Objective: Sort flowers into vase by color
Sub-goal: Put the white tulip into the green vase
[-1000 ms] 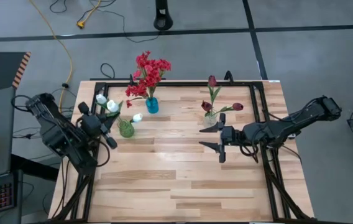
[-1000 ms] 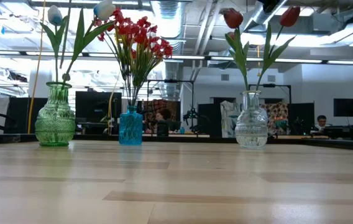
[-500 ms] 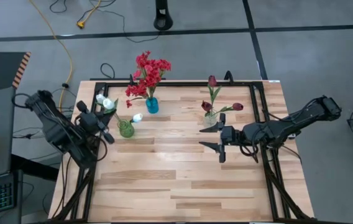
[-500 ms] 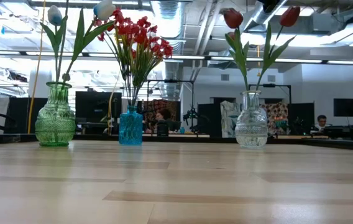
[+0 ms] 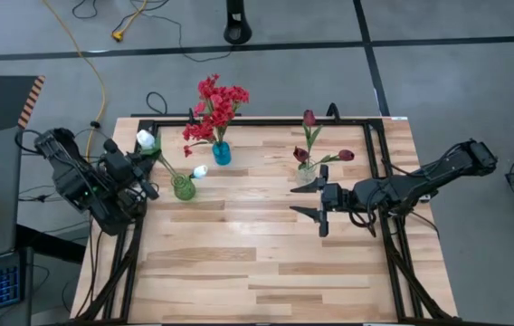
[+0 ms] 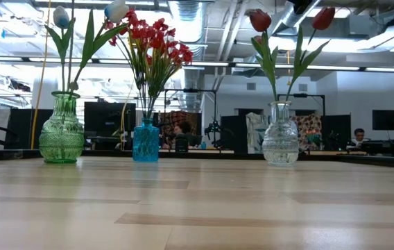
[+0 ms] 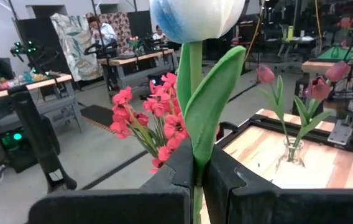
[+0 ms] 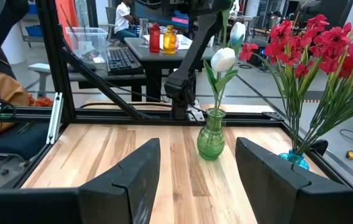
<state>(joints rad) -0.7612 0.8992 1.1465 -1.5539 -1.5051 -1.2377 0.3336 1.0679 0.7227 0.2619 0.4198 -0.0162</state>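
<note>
Currently: left claw (image 7: 196, 180) clenched on upright white tulip (image 7: 196, 18) stem, just beside green vase (image 5: 183, 187), nearer arm. Right claw (image 5: 316, 211) released, idle mid-counter (image 5: 266, 263).

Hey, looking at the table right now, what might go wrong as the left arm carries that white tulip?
1. The left hand pinches only the thin stem of the white tulip; it may slip or swivel.
2. The green vase has a narrow neck already holding white tulips, so insertion may miss or jostle them.
3. A sideways push might tip the green vase toward the nearby blue vase.
The right hand waits open beside the clear vase.
</note>
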